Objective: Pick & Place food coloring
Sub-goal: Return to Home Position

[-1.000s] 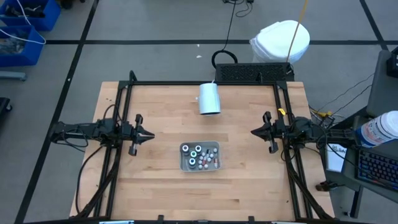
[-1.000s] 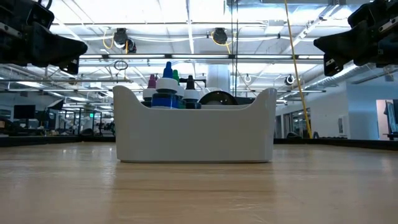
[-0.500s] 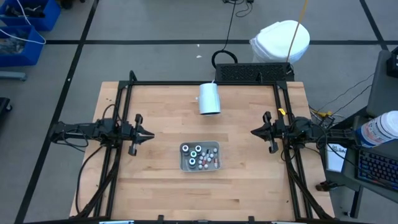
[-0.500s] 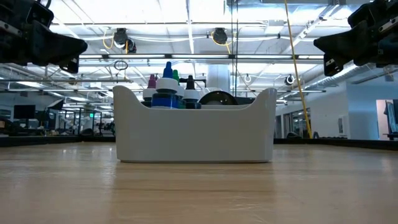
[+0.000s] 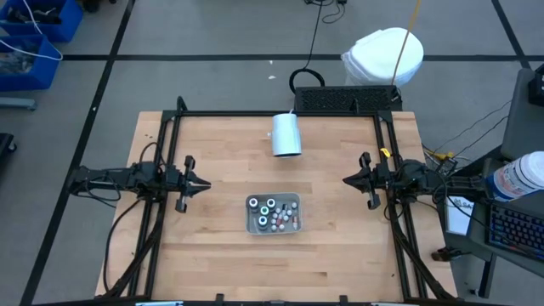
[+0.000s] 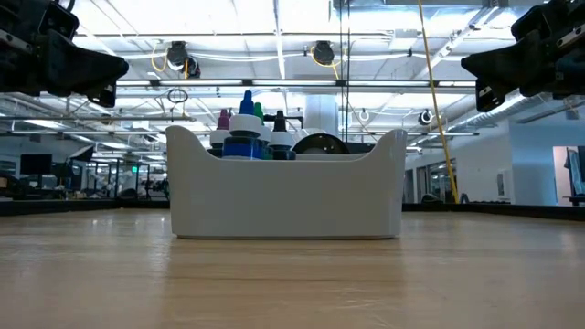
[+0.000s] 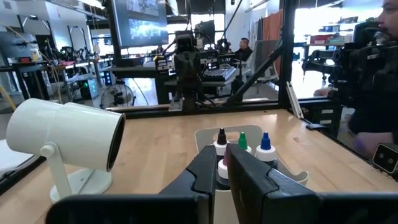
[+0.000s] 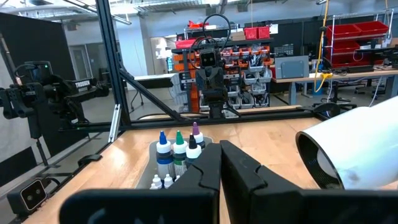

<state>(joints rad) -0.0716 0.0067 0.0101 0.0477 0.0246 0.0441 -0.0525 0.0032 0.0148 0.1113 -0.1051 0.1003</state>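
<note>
The food coloring [image 5: 274, 212], several tiny bottles with white and coloured caps, stands upright in a small grey tray [image 5: 252, 226] at the table's middle, toward the near edge. In the low view the bottle tops [image 6: 245, 132] rise above the tray's white wall [image 6: 283, 196]. My left gripper [image 5: 207, 184] hangs level over the table's left side, slightly open and empty, pointing at the tray. My right gripper [image 5: 347, 180] mirrors it at the right, shut and empty. Each wrist view shows the bottles [image 7: 242, 144] [image 8: 177, 152] ahead of its fingers [image 7: 222, 163] [image 8: 221, 149].
A large white lamp with a cylindrical head stands on its small base at the table's far middle, also seen in the wrist views [image 7: 62, 143] [image 8: 354, 149]. Black frame rails [image 5: 170, 153] run along the table's left, right and far edges. Bare wood surrounds the tray.
</note>
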